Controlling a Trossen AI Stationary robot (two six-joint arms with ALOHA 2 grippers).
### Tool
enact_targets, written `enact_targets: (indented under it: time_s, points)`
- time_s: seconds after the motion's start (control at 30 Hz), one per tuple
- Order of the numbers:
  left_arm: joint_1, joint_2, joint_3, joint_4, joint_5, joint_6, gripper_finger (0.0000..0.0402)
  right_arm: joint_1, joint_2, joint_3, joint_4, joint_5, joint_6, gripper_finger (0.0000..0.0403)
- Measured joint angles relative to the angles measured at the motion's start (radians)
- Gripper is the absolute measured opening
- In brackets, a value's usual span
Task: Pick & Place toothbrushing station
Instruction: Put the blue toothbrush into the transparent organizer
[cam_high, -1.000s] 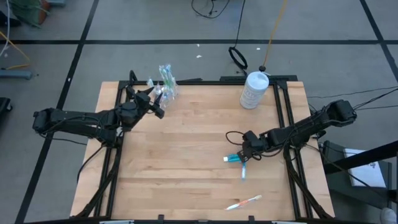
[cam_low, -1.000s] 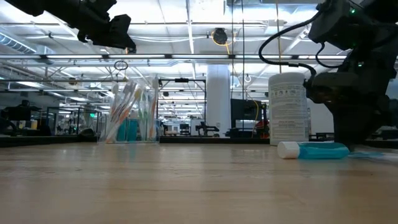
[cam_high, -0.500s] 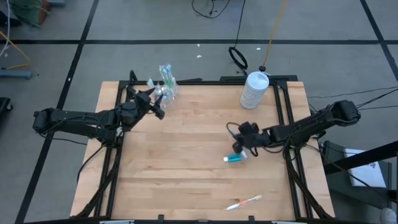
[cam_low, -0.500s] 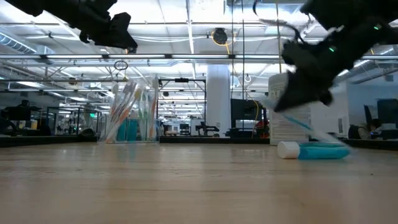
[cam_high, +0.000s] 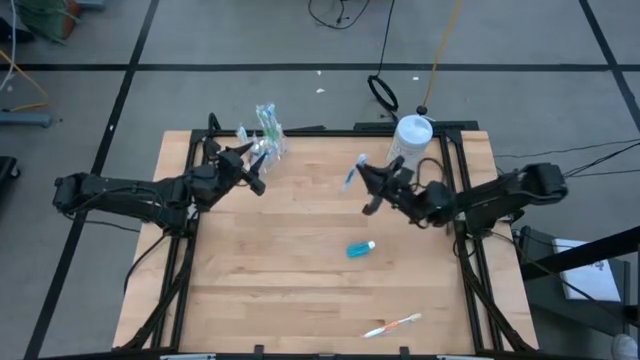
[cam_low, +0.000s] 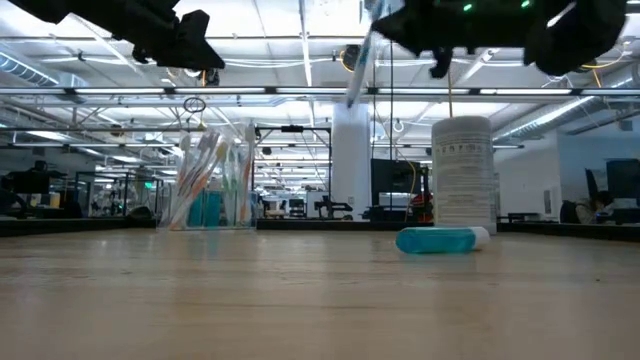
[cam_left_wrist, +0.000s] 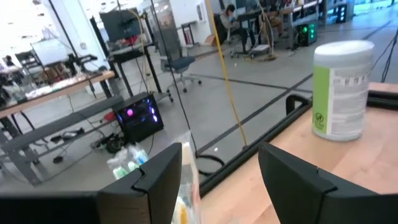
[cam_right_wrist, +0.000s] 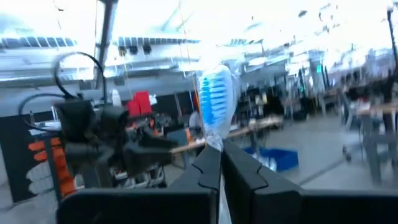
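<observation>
A clear plastic cup (cam_high: 266, 130) of toothbrushes stands at the table's far left edge; it also shows in the low view (cam_low: 213, 187). My left gripper (cam_high: 255, 168) hovers open just on the near side of the cup, above the table, with nothing between its fingers (cam_left_wrist: 217, 177). My right gripper (cam_high: 366, 185) is raised over the table's far middle, shut on a blue-bristled toothbrush (cam_high: 352, 172). A teal toothpaste tube (cam_high: 360, 248) lies flat on the table, and another toothbrush (cam_high: 392, 324) lies near the front edge. My right gripper pinches the toothbrush between its two fingers (cam_right_wrist: 208, 163), just below the head. The blue-bristled head (cam_right_wrist: 216, 99) sticks out past the fingertips. The fingers point toward the table's left and slant upward. The toothbrush (cam_low: 358, 62) is tilted and lifted clear of the table.
A large white bottle (cam_high: 409, 143) stands at the far right, close behind my right arm; it also shows in the low view (cam_low: 462, 172). A black frame (cam_high: 455, 180) runs along the table's edges. Bare wood (cam_high: 270, 260) stretches between the cup and the tube.
My right gripper has risen from the table near the tube and swung toward the far edge and the left. It has tipped from pointing down to slanting upward, carrying the blue toothbrush up clear of the table. The toothpaste tube has slid a little left and turned about.
</observation>
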Motion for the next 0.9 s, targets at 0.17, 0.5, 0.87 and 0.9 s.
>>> enact_targets:
  time_s: [0.17, 0.5, 0.87, 0.9]
  points:
    - [-0.011, 0.000, 0.000, 0.093, 0.000, 0.038, 0.0218, -0.031, 0.200, 0.145, -0.112, -0.006, 0.122, 0.0000]
    - [-0.031, 0.000, 0.000, 0.146, -0.006, 0.120, 0.0218, -0.121, 0.493, 0.623, -0.320, -0.008, -0.106, 0.0000]
    - [-0.127, -0.058, 0.000, 0.176, -0.328, 0.300, 0.0218, -0.248, 0.689, 0.861, -0.345, -0.141, -0.148, 0.0000]
    - [-0.141, -0.070, 0.000, 0.175, -0.366, 0.303, 0.0218, -0.262, 0.697, 0.864, -0.326, -0.165, -0.142, 0.0000]
